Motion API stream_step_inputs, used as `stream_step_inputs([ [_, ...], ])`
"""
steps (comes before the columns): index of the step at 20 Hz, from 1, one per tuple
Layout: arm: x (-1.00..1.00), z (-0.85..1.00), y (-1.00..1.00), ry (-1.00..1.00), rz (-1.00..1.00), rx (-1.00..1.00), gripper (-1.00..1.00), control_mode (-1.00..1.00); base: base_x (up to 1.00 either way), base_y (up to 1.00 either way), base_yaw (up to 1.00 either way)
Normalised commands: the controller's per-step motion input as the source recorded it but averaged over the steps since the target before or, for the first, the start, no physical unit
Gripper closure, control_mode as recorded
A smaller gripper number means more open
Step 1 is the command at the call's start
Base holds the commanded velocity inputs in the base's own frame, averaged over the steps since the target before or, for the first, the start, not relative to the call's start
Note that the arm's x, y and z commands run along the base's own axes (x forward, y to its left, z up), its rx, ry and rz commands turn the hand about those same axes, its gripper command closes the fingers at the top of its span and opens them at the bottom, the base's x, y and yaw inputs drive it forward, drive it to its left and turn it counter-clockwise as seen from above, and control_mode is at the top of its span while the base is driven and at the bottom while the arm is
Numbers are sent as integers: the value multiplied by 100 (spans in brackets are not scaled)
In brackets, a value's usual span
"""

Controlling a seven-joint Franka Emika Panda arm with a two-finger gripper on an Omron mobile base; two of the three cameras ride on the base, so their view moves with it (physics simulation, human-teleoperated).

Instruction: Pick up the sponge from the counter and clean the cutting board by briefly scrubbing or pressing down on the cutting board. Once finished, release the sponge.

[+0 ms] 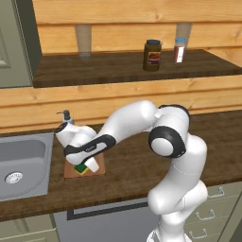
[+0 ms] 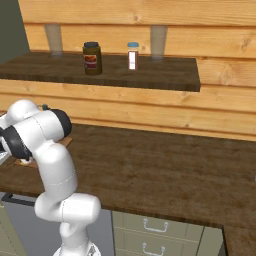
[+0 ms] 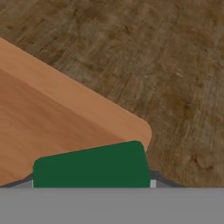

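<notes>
Sponge [image 3: 89,165] pinched in the gripper [image 1: 88,166] and hovering low over the cutting board [image 3: 52,118] corner, so pickup done, scrubbing and letting go remaining.

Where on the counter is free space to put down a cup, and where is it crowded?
Free: the wide stretch of counter right of the arm. Crowded: near the sink, where the gripper holds the sponge on the cutting board, with a soap dispenser behind.

Jar label [image 1: 152,57]: showing a red and yellow patch, its lettering blurring past reading.
Small bottle label [image 2: 132,60]: showing red and white, nothing legible.
Arm marking [image 1: 88,147]: staying too small to read.
</notes>
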Motion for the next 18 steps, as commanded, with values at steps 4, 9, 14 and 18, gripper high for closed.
stream_step_inputs([
  [4,-3,-25,16,-7,-10,-13,100,-100,0,0,0],
  [9,-12,-34,6,-17,-16,-28,100,-100,0,0,0],
  [14,0,-11,0,-16,-32,-26,100,-100,0,0,0],
  [18,-16,-9,3,-29,-34,-30,100,-100,0,0,0],
])
